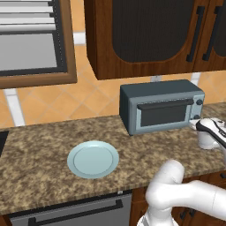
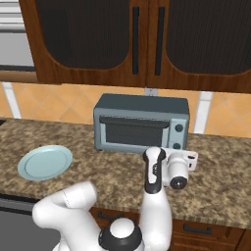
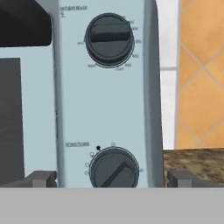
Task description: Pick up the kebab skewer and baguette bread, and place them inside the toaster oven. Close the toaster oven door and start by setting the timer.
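**Speckled counter, closed oven, my hand at the knobs**

Brown speckled granite counter [image 1: 39,150] runs across both base views, under dark wooden cabinets [image 2: 122,39] and before an orange tiled wall [image 3: 201,70]. On the counter stands the toaster oven [image 1: 132,103], right of centre in the left base view and at the centre of the right base view. The toaster oven door [image 2: 130,131] is shut, with its dark bar handle [image 1: 164,104] across the top. A pale blue plate [image 1: 93,159] lies on the counter at lower left of the oven, well apart from it, with nothing on it.

My gripper [image 3: 112,178] is just before the right side of the oven, at the knob panel. In the hand view the upper knob [image 3: 109,39] is at the top centre, and the lower knob [image 3: 114,168] sits at the bottom, between my two fingertips [image 3: 41,178]. The jaws stand wide apart, one tip on each side of the lower knob, and they grasp nothing. I cannot tell where the kebab skewer and the baguette bread are.
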Controlling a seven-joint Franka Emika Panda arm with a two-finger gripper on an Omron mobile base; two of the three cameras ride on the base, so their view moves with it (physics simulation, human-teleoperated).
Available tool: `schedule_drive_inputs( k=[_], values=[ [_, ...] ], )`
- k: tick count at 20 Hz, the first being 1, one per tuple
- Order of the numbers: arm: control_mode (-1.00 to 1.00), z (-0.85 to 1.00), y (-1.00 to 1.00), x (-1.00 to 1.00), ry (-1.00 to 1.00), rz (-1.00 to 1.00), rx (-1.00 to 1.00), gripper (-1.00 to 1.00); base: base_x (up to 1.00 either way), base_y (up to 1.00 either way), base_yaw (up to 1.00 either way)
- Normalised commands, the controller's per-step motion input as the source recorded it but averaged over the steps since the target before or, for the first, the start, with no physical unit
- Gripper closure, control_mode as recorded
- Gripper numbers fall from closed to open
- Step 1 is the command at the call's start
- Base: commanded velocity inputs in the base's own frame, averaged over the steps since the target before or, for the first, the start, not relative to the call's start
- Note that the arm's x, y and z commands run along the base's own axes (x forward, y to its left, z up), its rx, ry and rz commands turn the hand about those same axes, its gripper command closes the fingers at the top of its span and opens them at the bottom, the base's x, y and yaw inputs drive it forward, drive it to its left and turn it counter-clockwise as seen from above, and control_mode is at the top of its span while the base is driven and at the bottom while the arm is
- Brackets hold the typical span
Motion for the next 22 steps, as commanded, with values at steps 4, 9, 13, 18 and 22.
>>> schedule_drive_inputs(
  k=[4,9,13,18,22],
  values=[
    [-1.0,0.0,0.0,0.18,0.0,0.0,0.0,-1.0,0.0,0.0,0.0],
    [-1.0,-0.01,0.0,0.11,0.0,0.0,0.0,-1.0,0.0,0.0,0.0],
    [-1.0,0.0,0.0,0.0,0.04,0.0,0.0,-1.0,0.0,0.0,0.0],
    [-1.0,0.0,0.0,0.0,0.06,0.0,0.0,-1.0,0.0,0.0,0.0],
    [-1.0,0.0,0.0,0.0,0.02,0.0,0.0,-1.0,0.0,0.0,0.0]
  ],
)
